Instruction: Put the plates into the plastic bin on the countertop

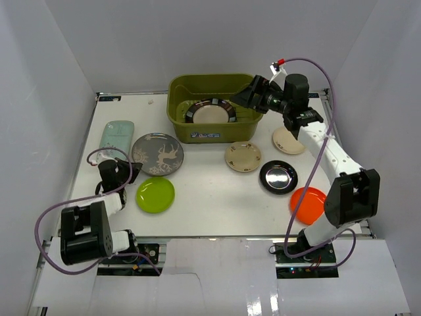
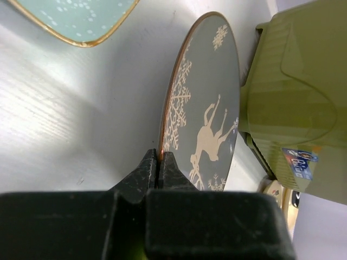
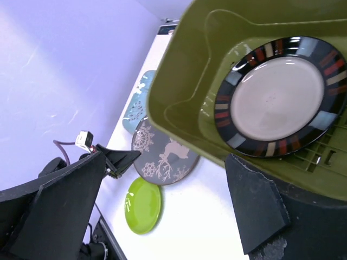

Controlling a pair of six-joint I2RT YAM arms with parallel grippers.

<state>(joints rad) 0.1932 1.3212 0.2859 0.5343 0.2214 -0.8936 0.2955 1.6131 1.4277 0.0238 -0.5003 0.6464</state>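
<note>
A white panel [image 1: 223, 283] lines the near edge, and a dark fitting [image 1: 109, 97], perhaps a bracket, marks the far-left corner.

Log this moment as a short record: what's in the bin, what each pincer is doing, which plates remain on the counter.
In bin: one striped dark-rimmed cream plate, inside the olive bin
Left pincer: shut on the rim of the grey deer-pattern plate
Right pincer: open, empty, over the bin's right end
On countertop: the grey deer-pattern plate, lime green plate, mint rectangular plate, two small cream plates, black plate, orange plate
Plates outside bin: seven
</note>
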